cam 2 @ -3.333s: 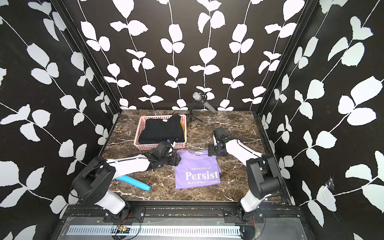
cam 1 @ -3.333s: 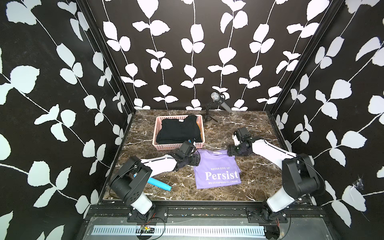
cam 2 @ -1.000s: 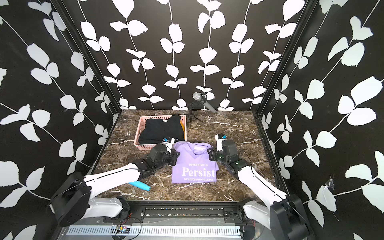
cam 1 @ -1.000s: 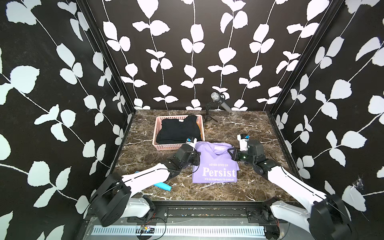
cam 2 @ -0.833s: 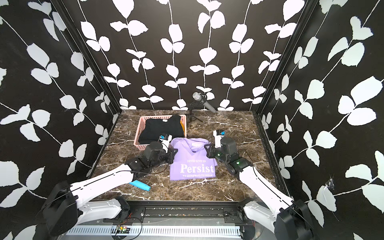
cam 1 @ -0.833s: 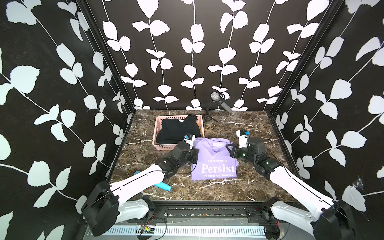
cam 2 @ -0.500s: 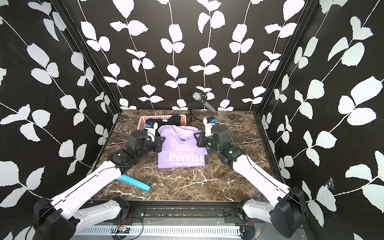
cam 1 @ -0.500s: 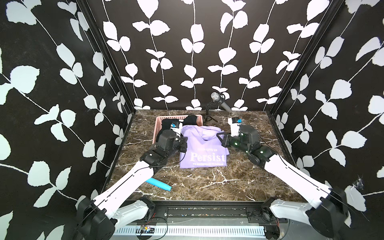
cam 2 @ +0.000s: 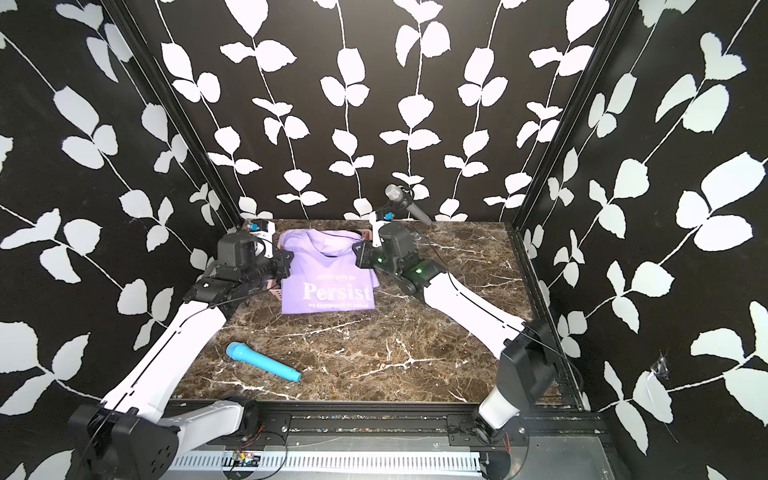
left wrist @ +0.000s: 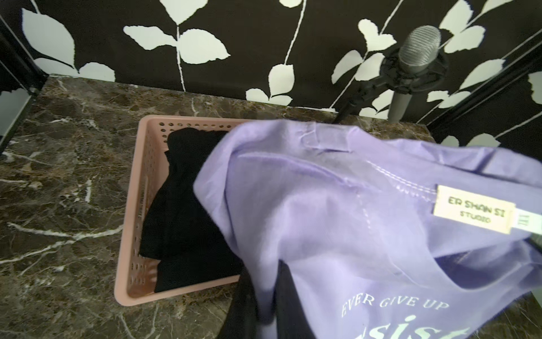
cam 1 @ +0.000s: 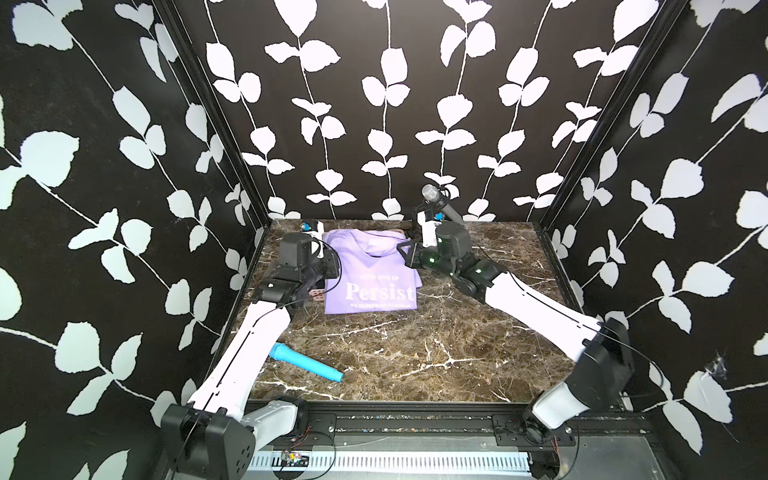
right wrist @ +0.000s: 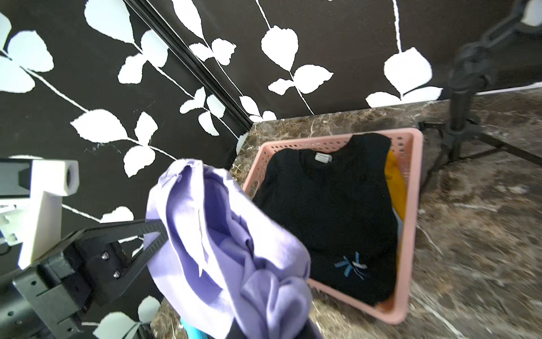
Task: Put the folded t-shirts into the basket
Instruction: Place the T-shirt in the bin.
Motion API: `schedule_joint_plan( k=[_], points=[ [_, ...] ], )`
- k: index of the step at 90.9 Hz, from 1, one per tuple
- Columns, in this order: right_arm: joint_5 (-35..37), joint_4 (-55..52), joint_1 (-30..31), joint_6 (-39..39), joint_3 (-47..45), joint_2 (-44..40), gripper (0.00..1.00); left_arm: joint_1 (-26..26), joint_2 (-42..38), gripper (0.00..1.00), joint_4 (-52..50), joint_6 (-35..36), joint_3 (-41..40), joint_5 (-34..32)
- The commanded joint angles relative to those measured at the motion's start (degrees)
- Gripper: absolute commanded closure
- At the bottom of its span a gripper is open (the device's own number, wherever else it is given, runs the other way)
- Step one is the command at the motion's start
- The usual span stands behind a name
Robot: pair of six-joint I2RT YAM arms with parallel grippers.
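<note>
Lavender shirt (cam 1: 370, 270) hangs creased above perforated pink basket (left wrist: 133, 205).

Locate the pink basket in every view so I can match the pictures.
In a top view: the basket is almost hidden behind the held-up lavender shirt; a pink corner shows at its lower left.
In a top view: the basket shows only pink slivers at the shirt's edges.
Left wrist: basket in plain sight, black shirt inside.
Right wrist: most of the rim visible, black shirt on top.
Shared landmark: the lavender shirt.
</note>
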Motion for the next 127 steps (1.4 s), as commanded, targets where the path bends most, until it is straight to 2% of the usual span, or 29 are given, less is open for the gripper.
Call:
schedule_joint_plan(
  k=[1,50,89,127],
  points=[
    [1.6,1.7,0.6,1.8,4.8,4.3,1.00,1.7,1.9,1.00,-1.7,1.7,3.5,0.1],
    [5.3,-3.8,0.6,0.9,25.3,24.1,1.00,8.0,16.9,1.00,-2.4,4.0,12.1,1.2],
    [7.3,-12.1,-1.5,-1.1,43.1,38.7,1.00,8.5,31.5,1.00,-5.2,6.9,22.9,-0.4],
    [8.6,-15.9,-3.8,-0.8,51.4,46.2,1.00,8.5,44.9,1.00,-9.2,9.4,34.1,-0.5]
  ],
)
